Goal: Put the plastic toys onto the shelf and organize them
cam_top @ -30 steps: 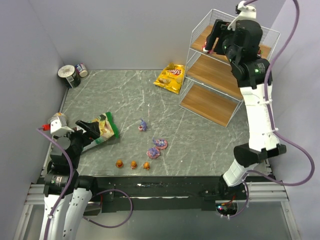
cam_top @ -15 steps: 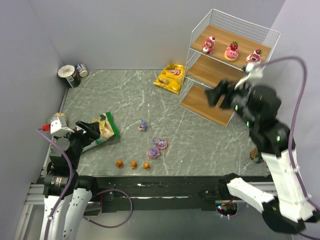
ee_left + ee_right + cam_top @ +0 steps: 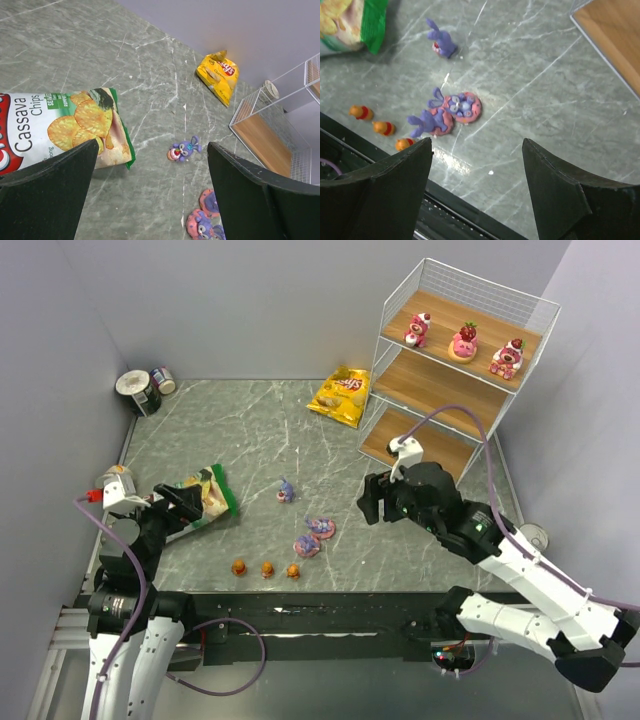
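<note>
**Right end effector (image 3: 372, 505) empty above the grey marbled counter (image 3: 250, 430): three toys shelved, six to go**

The right end effector's jaws stand spread with nothing between them. Its wrist view looks straight through the gap at loose figurines. The task reads as about one third done. The tall white wire shelf with three wooden boards (image 3: 430, 390) carries three pink-and-red strawberry figurines (image 3: 464, 343) on its top board. They stand in a row, apart from one another, and the middle and bottom boards are bare.

Left on the counter are three purple-pink plastic figurines (image 3: 321, 527). A lone purple figurine (image 3: 442, 42) stands nearer the green cassava chip bag (image 3: 205, 495). A purple pair (image 3: 462, 107) appears to touch, though the wrist view cannot settle whether they overlap or just lean together. Near the counter's front edge, three small orange figurines (image 3: 267, 568) sit in a short line. Going by that grouping, I judge that the purple set suits one free board and the orange set the other.

The right arm reaches from its base at the near right, with the forearm slanting leftward and low. Its wrist is bent so the end effector hangs between the shelf's foot and the purple pair, pointing toward them but clear of them. The left arm is folded at the near left corner. The left end effector (image 3: 185, 498) hovers by the chip bag's near end, jaws wide apart and empty, touching nothing.
</note>
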